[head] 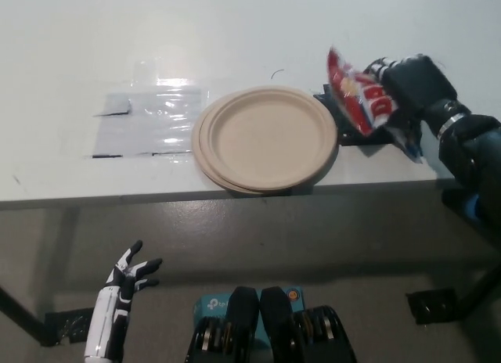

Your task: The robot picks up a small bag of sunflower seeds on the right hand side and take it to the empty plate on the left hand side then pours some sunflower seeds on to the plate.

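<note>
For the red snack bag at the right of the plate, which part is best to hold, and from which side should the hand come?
Hold the red bag by its lower right part, coming from the right, as the black right hand does now. The bag tilts with its top end toward the plate, so this probably keeps that end free for pouring. The white left hand rests open, low at the left.

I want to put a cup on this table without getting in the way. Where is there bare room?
The far side of the table is bare, as is its left end beyond the clear sheet. It is crowded at the right, where the right hand holds the bag by the black mat and the plate. The left hand rests below the table edge.
</note>
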Robot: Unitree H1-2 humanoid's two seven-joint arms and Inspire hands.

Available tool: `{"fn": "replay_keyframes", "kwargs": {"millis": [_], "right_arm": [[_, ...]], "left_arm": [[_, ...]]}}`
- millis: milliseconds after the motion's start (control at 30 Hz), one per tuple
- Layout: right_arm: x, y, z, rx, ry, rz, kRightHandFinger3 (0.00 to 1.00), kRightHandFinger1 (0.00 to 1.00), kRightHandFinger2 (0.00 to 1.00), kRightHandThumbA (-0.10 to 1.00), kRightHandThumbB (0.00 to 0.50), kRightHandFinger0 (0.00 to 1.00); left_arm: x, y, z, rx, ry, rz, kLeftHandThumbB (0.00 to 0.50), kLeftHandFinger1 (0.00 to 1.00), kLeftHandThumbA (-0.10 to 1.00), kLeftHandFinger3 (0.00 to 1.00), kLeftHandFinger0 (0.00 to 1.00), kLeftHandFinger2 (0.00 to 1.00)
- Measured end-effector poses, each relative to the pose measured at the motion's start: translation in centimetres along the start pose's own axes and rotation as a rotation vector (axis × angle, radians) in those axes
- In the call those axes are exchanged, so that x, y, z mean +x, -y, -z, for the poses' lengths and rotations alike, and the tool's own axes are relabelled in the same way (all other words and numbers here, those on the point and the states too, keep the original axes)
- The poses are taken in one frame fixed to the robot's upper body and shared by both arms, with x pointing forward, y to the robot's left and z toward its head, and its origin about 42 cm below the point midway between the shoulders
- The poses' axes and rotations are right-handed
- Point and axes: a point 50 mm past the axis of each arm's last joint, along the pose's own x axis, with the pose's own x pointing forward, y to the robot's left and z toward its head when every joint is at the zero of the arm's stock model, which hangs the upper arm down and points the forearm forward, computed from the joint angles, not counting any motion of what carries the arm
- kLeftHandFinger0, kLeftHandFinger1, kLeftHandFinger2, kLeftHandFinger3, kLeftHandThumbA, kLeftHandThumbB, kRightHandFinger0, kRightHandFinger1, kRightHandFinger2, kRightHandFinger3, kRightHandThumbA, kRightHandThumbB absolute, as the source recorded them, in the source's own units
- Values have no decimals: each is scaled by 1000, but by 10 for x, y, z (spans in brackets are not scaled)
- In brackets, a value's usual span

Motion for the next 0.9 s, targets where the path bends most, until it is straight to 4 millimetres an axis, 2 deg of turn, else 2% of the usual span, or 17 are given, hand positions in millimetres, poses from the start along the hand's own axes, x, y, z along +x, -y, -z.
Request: {"fn": "replay_keyframes", "kwargs": {"millis": [100,233,267,333,367,433,533,600,667,700,733,767,833,867,900], "right_arm": [[4,5,-3,-87,48,18,567,295,717,-100,249,0],[13,23,-3,-185,96,71,559,286,703,-100,241,0],[15,27,-3,-200,104,84,570,305,718,-100,224,0],[20,38,-2,-228,117,109,574,308,718,-100,235,0],[21,41,-2,-238,120,116,538,276,677,-100,267,0],[26,53,-1,-277,139,144,525,255,660,-100,260,0],[27,57,0,-315,156,155,523,255,664,-100,279,0],[27,57,0,-327,161,160,492,259,650,-100,312,0],[26,58,1,-338,166,164,475,245,638,-100,313,0],[26,58,1,-342,169,167,479,220,626,-100,292,0],[26,59,2,-346,172,170,466,178,606,-100,302,0],[25,60,3,-354,176,174,465,153,590,-100,291,0],[25,62,4,-368,182,181,460,139,582,-100,283,0],[25,64,5,-384,189,186,460,132,572,-100,318,0],[26,65,4,-396,195,189,455,97,541,-100,322,0]], "left_arm": [[0,0,0,0,0,0,19,773,1000,889,711,701],[1,0,-1,1,4,0,8,755,1000,867,709,680],[2,0,-1,1,6,0,15,754,1000,858,719,674],[4,-1,-2,2,11,0,14,756,1000,853,724,671],[5,-1,-2,2,13,0,17,762,1000,851,731,671],[6,-1,-3,4,17,1,8,759,1000,846,733,667],[7,-2,-3,6,17,1,0,732,1000,833,704,648],[7,-3,-3,8,18,1,7,726,1000,829,700,644],[9,-4,-4,12,23,2,6,726,1000,828,702,640],[9,-4,-4,13,24,2,3,724,1000,827,703,638],[10,-4,-4,13,26,2,2,721,1000,826,701,638],[11,-4,-5,14,27,3,3,719,1000,825,700,637],[11,-4,-5,17,28,4,0,708,1000,822,690,629],[11,-4,-5,19,27,4,1,708,1000,823,691,630],[10,-4,-5,20,27,4,0,713,1000,828,699,634]]}}
